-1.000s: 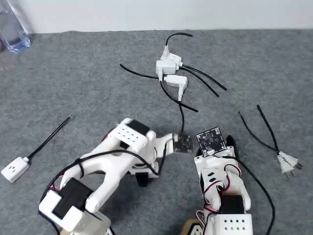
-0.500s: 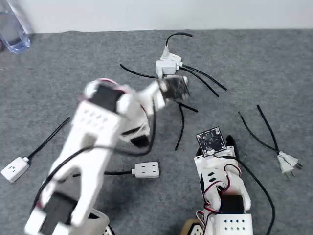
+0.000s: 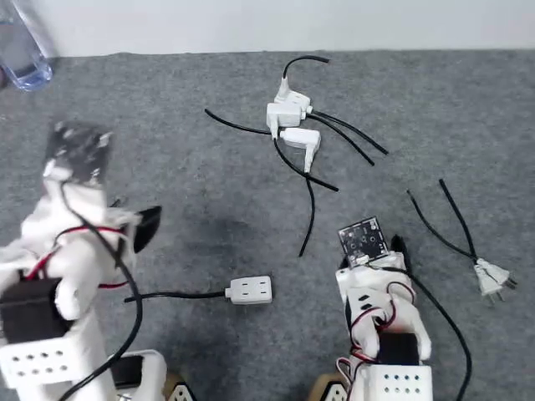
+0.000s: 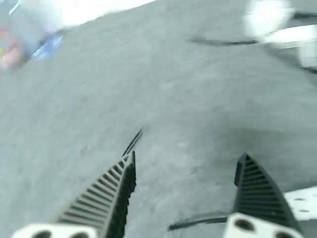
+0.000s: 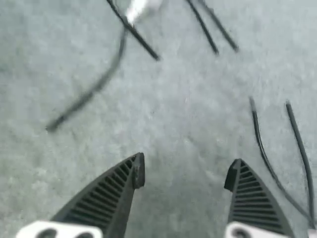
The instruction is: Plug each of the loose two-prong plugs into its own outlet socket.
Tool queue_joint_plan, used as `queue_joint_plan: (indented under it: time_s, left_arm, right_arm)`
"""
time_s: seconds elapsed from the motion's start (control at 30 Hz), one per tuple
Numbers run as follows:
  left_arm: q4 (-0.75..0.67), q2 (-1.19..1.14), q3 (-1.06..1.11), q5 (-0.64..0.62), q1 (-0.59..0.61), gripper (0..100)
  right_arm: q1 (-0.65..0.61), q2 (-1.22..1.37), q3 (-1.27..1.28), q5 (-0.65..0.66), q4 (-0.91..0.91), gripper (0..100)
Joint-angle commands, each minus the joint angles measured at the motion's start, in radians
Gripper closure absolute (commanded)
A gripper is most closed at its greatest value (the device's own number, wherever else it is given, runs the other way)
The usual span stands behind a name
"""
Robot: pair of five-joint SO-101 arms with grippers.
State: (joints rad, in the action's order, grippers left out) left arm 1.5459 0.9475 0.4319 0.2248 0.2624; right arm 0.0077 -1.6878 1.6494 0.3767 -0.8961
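**A:** What has moved since half a second ago?

**B:** The left arm (image 3: pixel 58 259). Then it reached toward the upper centre. Now it stands at the left edge of the high view. The outlet socket (image 3: pixel 249 290) at lower centre has stayed put.

**A:** And its gripper?

**B:** The left gripper (image 4: pixel 188 161) is spread wide and empty above the grey mat (image 4: pixel 188 89). A black cord end (image 4: pixel 132 141) lies just beyond one fingertip.

**A:** Moving right?

**B:** That outlet socket rests flat, its black cord (image 3: pixel 175 295) running left toward the arm. At upper centre sits a white plug-and-socket cluster (image 3: pixel 288 113) with black cords fanning out. I cannot tell which pieces are joined.

**A:** The right side?

**B:** The right arm (image 3: pixel 380 313) sits at lower right of centre. The right gripper (image 5: pixel 187 161) gapes too, holding nothing, over mat. The loose two-prong plug (image 3: pixel 491 280) lies near the right edge, well apart from every socket.
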Motion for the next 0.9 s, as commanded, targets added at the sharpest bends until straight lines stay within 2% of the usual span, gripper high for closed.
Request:
queue_joint_plan:
  time_s: [0.0, 0.1, 0.23, 0.3, 0.4, 0.53, 0.7, 0.87]
  left_arm:
    - [-0.150, 0.109, 0.340, 0.034, 0.091, 69]
    - [-0.302, 0.176, 0.595, 0.043, 0.098, 69]
    - [-0.583, 0.222, 0.891, 0.103, 0.098, 69]
    - [-0.671, 0.224, 0.987, 0.100, 0.094, 69]
    - [-0.684, 0.227, 1.010, 0.100, 0.098, 69]
    - [-0.704, 0.230, 1.064, 0.058, 0.080, 69]
    - [-0.715, 0.230, 1.070, 0.038, 0.077, 69]
    - [-0.738, 0.230, 1.079, 0.038, 0.075, 69]
  right_arm:
    - [0.044, -0.013, -0.166, 0.012, -0.124, 73.5]
    - [0.099, -0.004, -0.293, 0.028, -0.239, 73.5]
    - [0.202, -0.001, -0.427, 0.175, -0.341, 73.5]
    - [0.254, -0.001, -0.479, 0.239, -0.378, 73.5]
    - [0.334, 0.004, -0.525, 0.298, -0.390, 73.5]
    - [0.478, 0.145, -0.631, 0.298, -0.386, 73.6]
    - [0.608, 0.550, -0.979, 0.322, -0.440, 73.6]
    - [0.633, 1.044, -1.370, 0.496, -0.579, 73.6]
